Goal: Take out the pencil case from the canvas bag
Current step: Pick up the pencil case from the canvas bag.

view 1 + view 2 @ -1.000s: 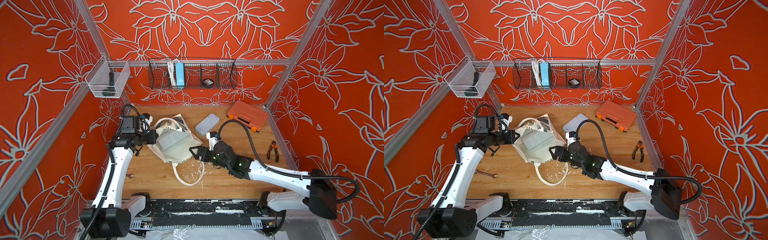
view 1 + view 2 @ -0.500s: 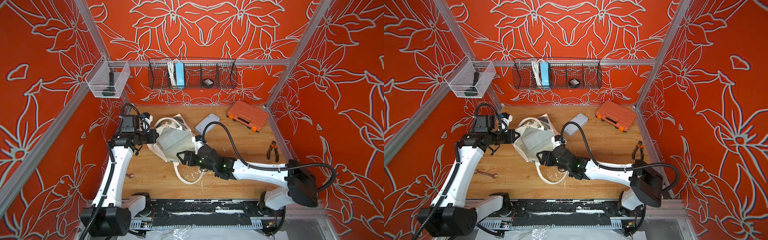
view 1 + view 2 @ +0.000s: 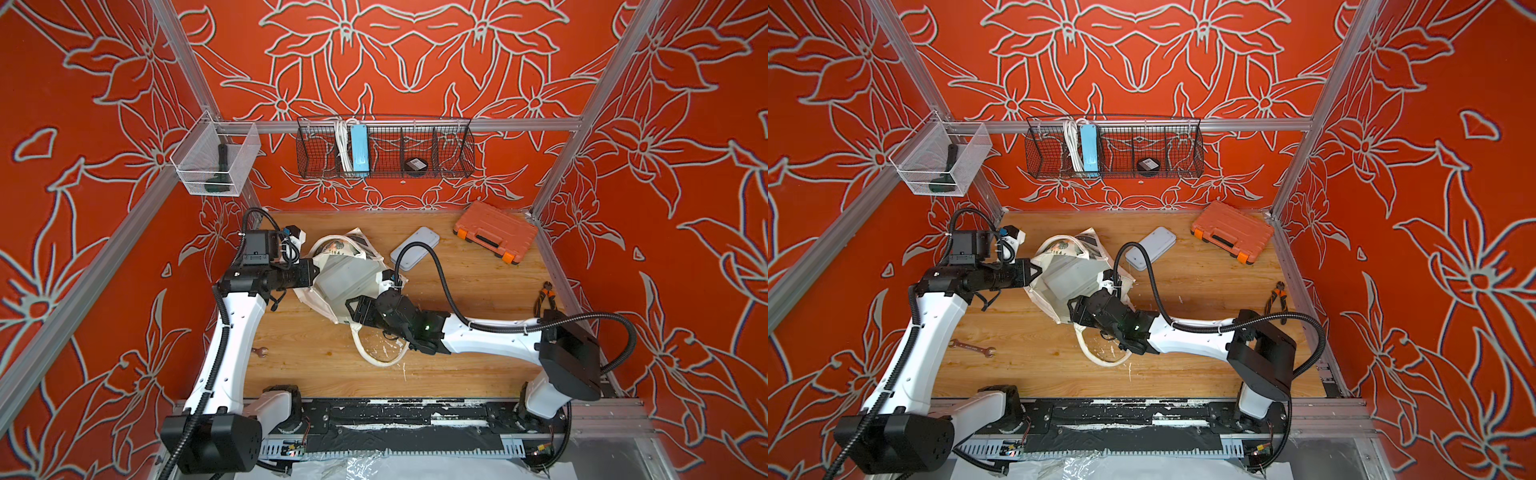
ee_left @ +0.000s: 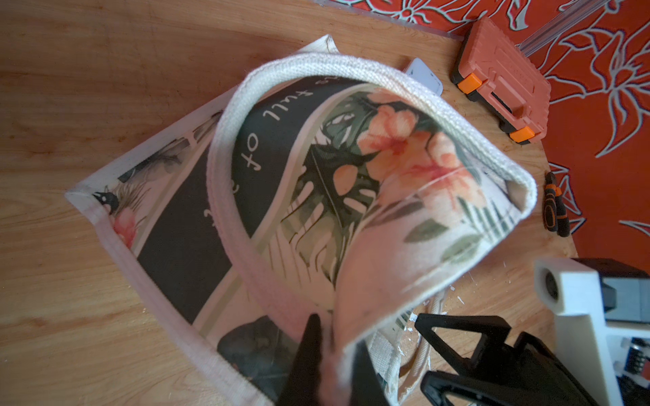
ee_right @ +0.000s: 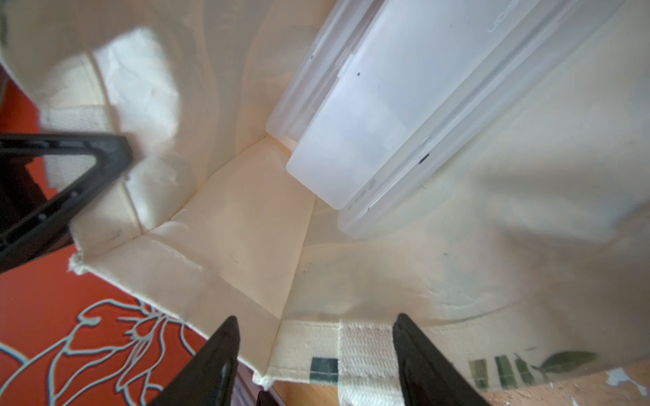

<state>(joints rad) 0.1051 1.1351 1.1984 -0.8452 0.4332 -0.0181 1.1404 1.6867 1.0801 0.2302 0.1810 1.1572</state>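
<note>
Woven cloth canvas bag [image 4: 351,197], frosted plastic pencil case [image 5: 387,105], wooden table [image 3: 316,353].

Left pincer [image 4: 332,330] clamped shut; right pincer [image 5: 313,325] with jaws apart; both forearms point inward, toward each other.

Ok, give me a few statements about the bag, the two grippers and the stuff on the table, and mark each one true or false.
1. The left gripper pinches the cloth of the canvas bag. True.
2. The bag is empty. False: a translucent white pencil case lies inside it.
3. The right gripper is shut. False: its jaws stand apart at the bag's rim.
4. The orange tool case lies on the table, apart from the bag. True.
5. The pliers lie inside the bag. False: they lie on the table near a side wall.
</note>
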